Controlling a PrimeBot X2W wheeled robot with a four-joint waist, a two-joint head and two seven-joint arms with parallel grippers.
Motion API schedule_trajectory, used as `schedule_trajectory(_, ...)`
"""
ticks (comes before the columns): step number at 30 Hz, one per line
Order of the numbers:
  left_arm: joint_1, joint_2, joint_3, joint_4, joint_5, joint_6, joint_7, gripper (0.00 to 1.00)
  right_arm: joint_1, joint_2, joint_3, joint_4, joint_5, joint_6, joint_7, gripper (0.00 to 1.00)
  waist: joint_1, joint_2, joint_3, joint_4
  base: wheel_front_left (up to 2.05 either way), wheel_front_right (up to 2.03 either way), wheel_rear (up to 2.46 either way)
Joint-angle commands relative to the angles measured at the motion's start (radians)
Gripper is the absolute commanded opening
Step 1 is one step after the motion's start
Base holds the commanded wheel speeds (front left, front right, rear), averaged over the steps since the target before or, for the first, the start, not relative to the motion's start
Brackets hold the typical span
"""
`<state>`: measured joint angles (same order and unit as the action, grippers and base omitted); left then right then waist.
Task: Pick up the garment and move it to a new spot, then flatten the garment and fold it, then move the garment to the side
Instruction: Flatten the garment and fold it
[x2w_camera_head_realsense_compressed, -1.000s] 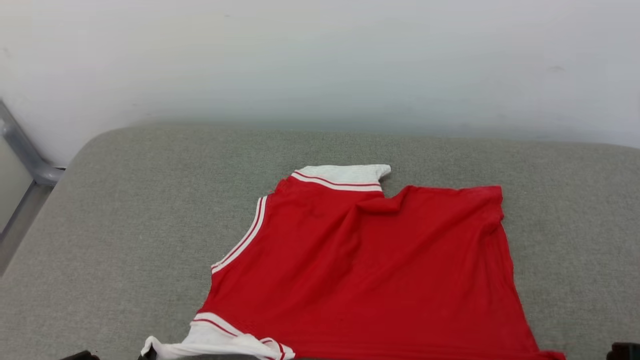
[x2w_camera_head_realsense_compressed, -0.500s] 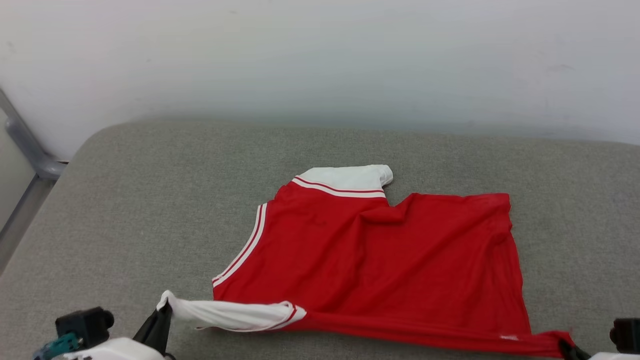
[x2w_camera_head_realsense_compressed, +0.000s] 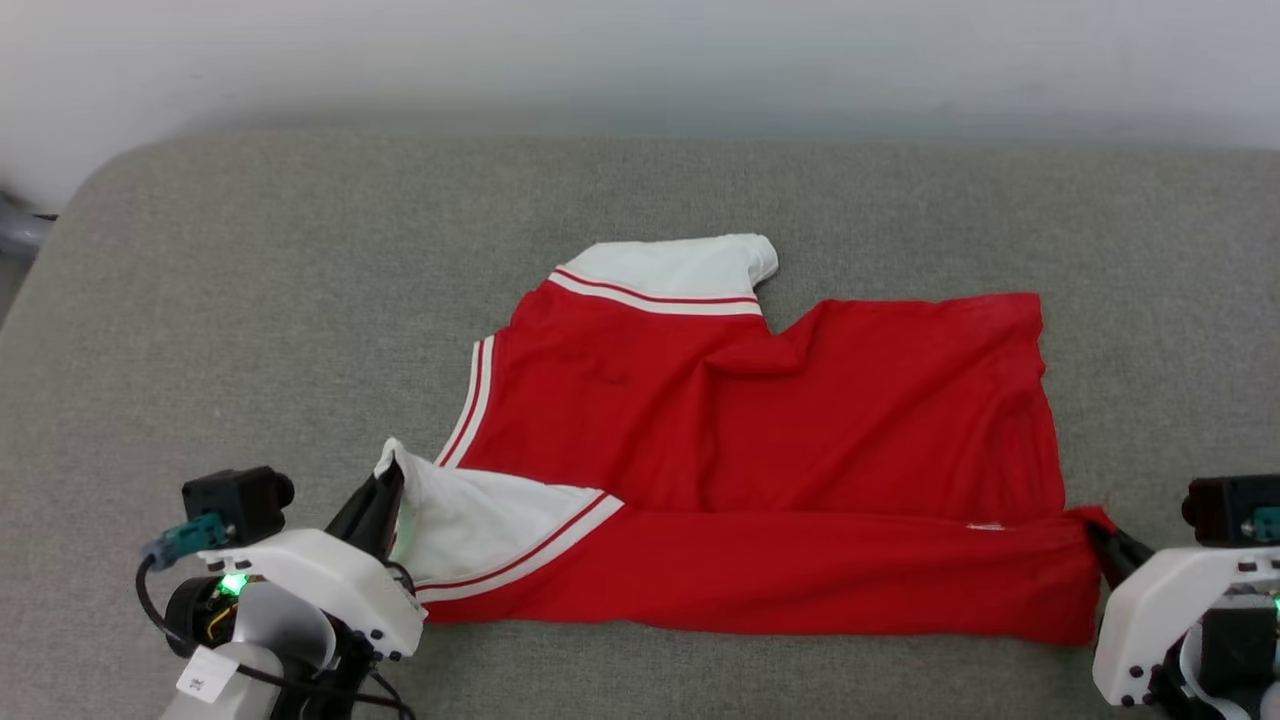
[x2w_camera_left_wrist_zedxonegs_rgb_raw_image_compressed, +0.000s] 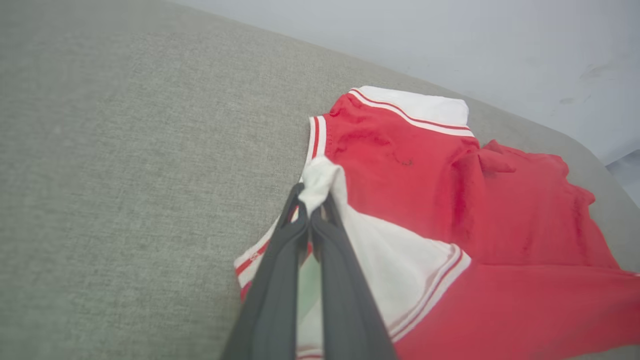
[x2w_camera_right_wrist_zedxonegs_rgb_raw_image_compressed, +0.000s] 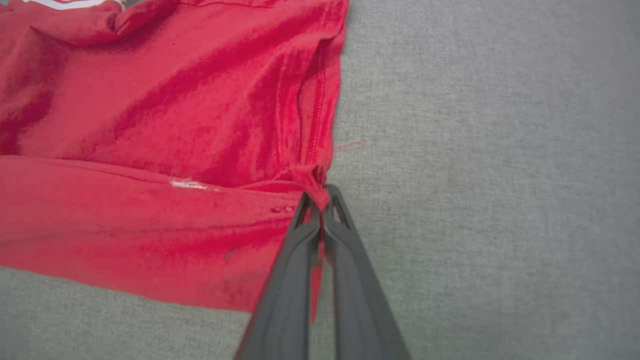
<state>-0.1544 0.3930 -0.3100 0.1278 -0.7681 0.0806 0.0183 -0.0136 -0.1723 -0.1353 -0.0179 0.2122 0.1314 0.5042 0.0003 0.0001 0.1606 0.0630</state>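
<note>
Two pinches on the garment (x2w_camera_head_realsense_compressed: 780, 420): left gripper (x2w_camera_head_realsense_compressed: 392, 472) at sleeve (x2w_camera_left_wrist_zedxonegs_rgb_raw_image_compressed: 322, 176), right gripper (x2w_camera_head_realsense_compressed: 1102, 532) at hem (x2w_camera_right_wrist_zedxonegs_rgb_raw_image_compressed: 314, 176).

Left fingers (x2w_camera_head_realsense_compressed: 372, 512) pinched together; right fingers (x2w_camera_head_realsense_compressed: 1118, 550) likewise.

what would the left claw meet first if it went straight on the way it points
Past the white sleeve the left claw grips, probably the striped edge of the garment; its height is unclear.
</note>
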Motion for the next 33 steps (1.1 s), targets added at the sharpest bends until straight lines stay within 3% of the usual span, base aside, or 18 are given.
schedule_trajectory(1, -0.030, -0.009, 0.001, 0.024, 0.004, -0.011, -0.011, 0.00, -0.035, -0.013, 0.015, 0.022, 0.008, -0.001, -0.008, 0.00, -0.0003, -0.0001, 0.054, -0.012, 0.00, 0.00, 0.00)
schedule_trajectory(10, -0.131, -0.056, -0.030, 0.201, -0.002, -0.073, -0.041, 0.00, -0.124, -0.042, 0.079, 0.162, 0.004, -0.001, -0.092, 0.00, -0.0003, -0.0001, 0.101, -0.014, 0.00, 0.00, 0.00)
schedule_trajectory(11, -0.137, -0.061, -0.035, 0.220, -0.006, -0.081, -0.039, 0.05, -0.128, -0.046, 0.087, 0.175, -0.002, -0.001, -0.105, 0.11, -0.0003, -0.0001, 0.103, -0.014, 0.00, 0.00, 0.00)
schedule_trajectory(12, -0.143, -0.065, -0.036, 0.235, -0.008, -0.087, -0.045, 0.29, -0.131, -0.045, 0.092, 0.187, -0.004, -0.001, -0.116, 0.32, -0.0003, -0.0001, 0.104, -0.013, 0.00, 0.00, 0.00)
schedule_trajectory(13, -0.151, -0.069, -0.037, 0.250, -0.007, -0.092, -0.051, 0.50, -0.132, -0.040, 0.094, 0.202, -0.004, -0.001, -0.124, 0.82, -0.0003, -0.0001, 0.104, -0.013, 0.00, 0.00, 0.00)
schedule_trajectory(14, -0.158, -0.072, -0.038, 0.265, -0.009, -0.098, -0.054, 0.85, -0.134, -0.041, 0.101, 0.210, -0.006, -0.001, -0.137, 1.00, -0.0003, -0.0001, 0.104, -0.012, 0.00, 0.00, 0.00)
schedule_trajectory(15, -0.164, -0.076, -0.040, 0.280, -0.011, -0.100, -0.056, 1.00, -0.136, -0.041, 0.104, 0.214, -0.005, -0.001, -0.155, 1.00, -0.0003, -0.0001, 0.103, -0.012, 0.00, 0.00, 0.00)
schedule_trajectory(27, -0.167, -0.049, -0.021, 0.347, -0.001, -0.090, -0.096, 1.00, -0.112, 0.006, 0.059, 0.197, -0.021, -0.001, -0.496, 1.00, -0.0003, -0.0001, 0.008, -0.020, 0.00, 0.00, 0.00)
schedule_trajectory(33, -0.144, 0.011, -0.019, 0.282, -0.001, -0.055, -0.019, 1.00, -0.077, 0.056, 0.029, 0.154, -0.061, -0.001, -0.557, 1.00, -0.0003, -0.0001, -0.051, -0.029, 0.00, 0.00, 0.00)
